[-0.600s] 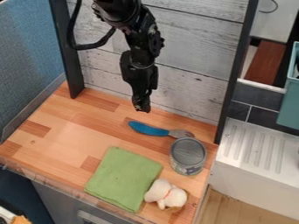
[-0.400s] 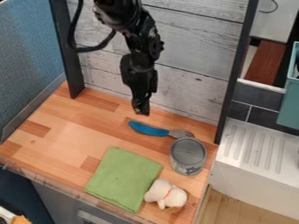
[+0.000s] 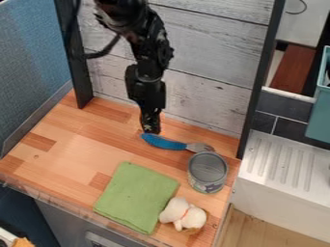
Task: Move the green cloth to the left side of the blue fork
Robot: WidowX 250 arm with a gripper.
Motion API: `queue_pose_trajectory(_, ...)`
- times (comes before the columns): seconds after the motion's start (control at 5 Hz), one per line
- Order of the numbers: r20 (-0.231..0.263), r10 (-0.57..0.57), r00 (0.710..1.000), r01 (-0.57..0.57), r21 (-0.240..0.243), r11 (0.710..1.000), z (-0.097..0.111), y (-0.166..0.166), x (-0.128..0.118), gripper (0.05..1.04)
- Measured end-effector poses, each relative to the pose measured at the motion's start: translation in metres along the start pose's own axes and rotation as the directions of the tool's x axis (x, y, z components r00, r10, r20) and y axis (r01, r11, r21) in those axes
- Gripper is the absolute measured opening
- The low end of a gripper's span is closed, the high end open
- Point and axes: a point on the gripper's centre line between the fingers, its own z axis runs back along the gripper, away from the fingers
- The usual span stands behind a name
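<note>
Lowered and shifted slightly leftward in view, the gripper, whether spread or pressed together cannot be told, hangs at the handle end of the blue fork, the green cloth lying beyond it toward the surface's near edge.

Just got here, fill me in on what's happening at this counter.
The robot's gripper hangs at the handle end of the blue fork, near the back of the wooden counter. Nothing appears to be held. The green cloth, which is meant to go to the fork's left side, lies flat nearer the front edge, with a white plush toy against its corner. A can stands by the fork's tines.
</note>
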Motion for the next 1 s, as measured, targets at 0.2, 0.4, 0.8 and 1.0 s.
queue_pose_trajectory(0.2, 0.038, 0.059, 0.998, -0.059, 0.006, 0.998, 0.011, 0.018, 0.011, 1.0)
queue_pose_trajectory(0.4, 0.111, 0.119, 0.987, -0.121, 0.004, 0.993, 0.016, 0.037, 0.016, 1.0)
queue_pose_trajectory(0.8, 0.135, 0.254, 0.958, -0.263, 0.052, 0.963, 0.007, 0.079, 0.014, 1.0)
queue_pose_trajectory(1.0, 0.129, 0.318, 0.939, -0.324, 0.031, 0.946, 0.003, 0.087, 0.01, 1.0)
